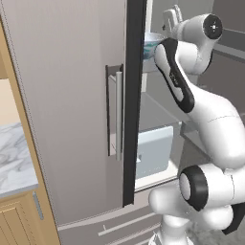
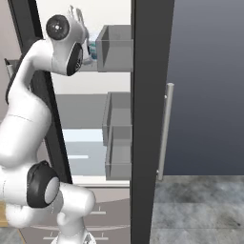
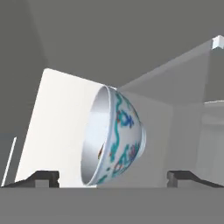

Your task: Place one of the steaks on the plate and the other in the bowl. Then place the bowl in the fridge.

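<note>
My fingers are standing wide apart, one dark tip at each lower corner of the hand view, and they are gripping nothing. Just beyond them the bowl is sitting between the two tips without touching either; it is pale blue-white with teal and red painted scrolls on its outside. The hand view is rolled, so the bowl is showing on its side with its mouth turned to the left. A small reddish patch is peeking out low inside it, possibly one of the steaks, though I cannot say for sure. The bowl is resting on a grey see-through shelf inside the fridge, with a white inner wall behind it. From the left base view the bowl's rim is showing past the open door's dark edge, high in the compartment, and a white drawer is sitting lower down.
</note>
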You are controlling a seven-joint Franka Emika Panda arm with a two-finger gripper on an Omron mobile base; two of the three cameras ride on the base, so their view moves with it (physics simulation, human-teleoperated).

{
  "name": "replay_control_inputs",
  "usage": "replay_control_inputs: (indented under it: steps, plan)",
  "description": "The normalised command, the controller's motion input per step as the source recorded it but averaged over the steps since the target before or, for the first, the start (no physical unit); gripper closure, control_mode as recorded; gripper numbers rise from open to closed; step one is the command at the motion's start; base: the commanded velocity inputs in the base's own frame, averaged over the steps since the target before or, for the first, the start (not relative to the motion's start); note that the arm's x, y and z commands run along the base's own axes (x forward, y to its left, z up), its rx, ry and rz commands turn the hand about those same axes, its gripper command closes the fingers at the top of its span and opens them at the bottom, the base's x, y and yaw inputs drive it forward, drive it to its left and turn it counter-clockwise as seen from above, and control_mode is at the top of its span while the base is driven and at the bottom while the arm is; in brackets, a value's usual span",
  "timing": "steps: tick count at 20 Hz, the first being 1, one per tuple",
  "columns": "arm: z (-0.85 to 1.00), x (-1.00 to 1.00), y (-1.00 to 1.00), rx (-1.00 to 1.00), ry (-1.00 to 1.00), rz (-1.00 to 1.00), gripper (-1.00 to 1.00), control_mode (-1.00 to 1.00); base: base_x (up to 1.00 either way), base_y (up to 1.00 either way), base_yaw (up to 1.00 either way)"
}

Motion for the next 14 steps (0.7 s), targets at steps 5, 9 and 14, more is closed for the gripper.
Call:
replay_control_inputs:
  steps: [5, 9, 14]
  plan:
    - [-0.61, -1.0, 0.07, 0.12, -0.39, 0.0, -1.0, -1.0, 0.0, 0.0, 0.0]
    - [-0.4, -1.0, 0.06, 0.09, -0.17, 0.0, -1.0, -1.0, 0.0, 0.0, 0.0]
    - [-0.18, -1.0, 0.0, 0.1, 0.06, 0.0, -1.0, -1.0, 0.0, 0.0, 0.0]
